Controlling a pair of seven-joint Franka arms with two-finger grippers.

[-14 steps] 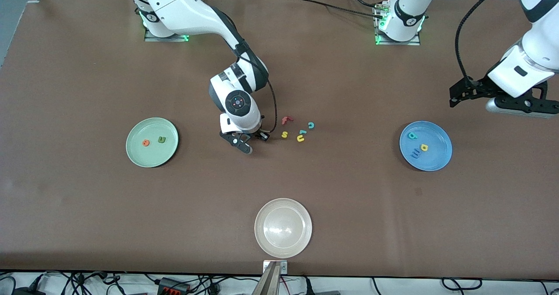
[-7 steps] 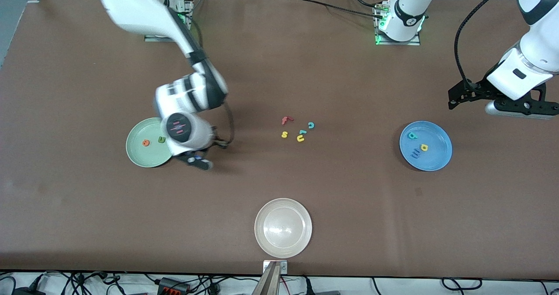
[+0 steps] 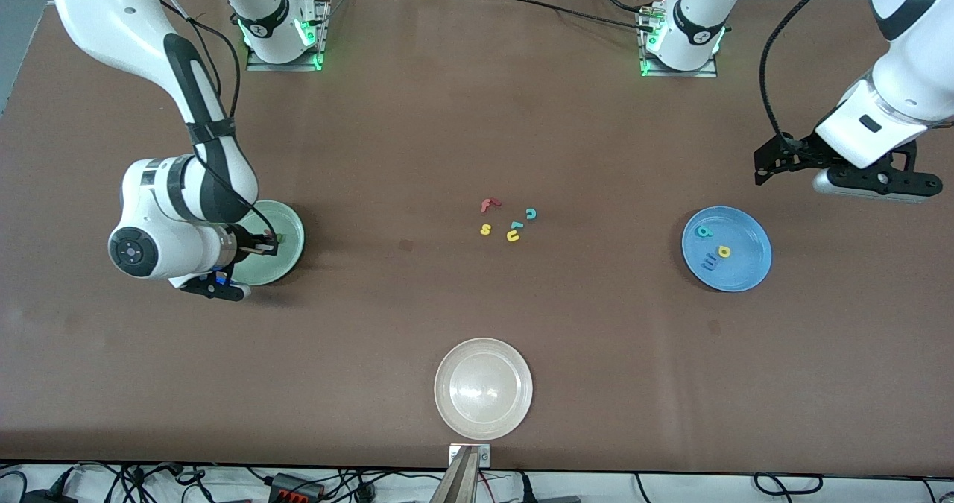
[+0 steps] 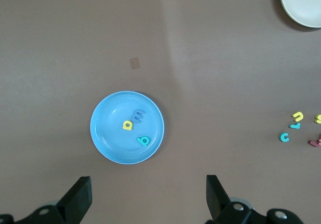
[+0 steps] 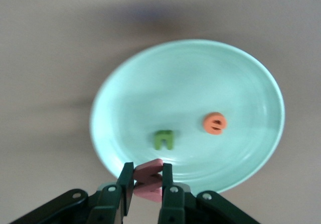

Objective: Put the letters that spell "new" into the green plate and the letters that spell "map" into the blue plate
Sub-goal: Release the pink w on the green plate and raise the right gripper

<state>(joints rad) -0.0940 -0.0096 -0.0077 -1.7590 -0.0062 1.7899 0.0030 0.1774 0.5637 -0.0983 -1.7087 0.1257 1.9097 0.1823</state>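
Several letters remain; my right gripper point(image 5: 148, 180) pinches the red-pink w point(image 5: 148, 180) over the green plate point(image 5: 241, 83) rim. Released here, it might bounce onto the counter point(image 3: 417, 302). My left gripper point(image 4: 149, 200) waits spread above the blue plate point(image 4: 108, 133).

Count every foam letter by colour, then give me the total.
Orange letter: 1
Green letter: 1
Blue letter: 1
Red f plus pink w: 2
Teal letters: 3
Yellow letters: 3
Total: 11
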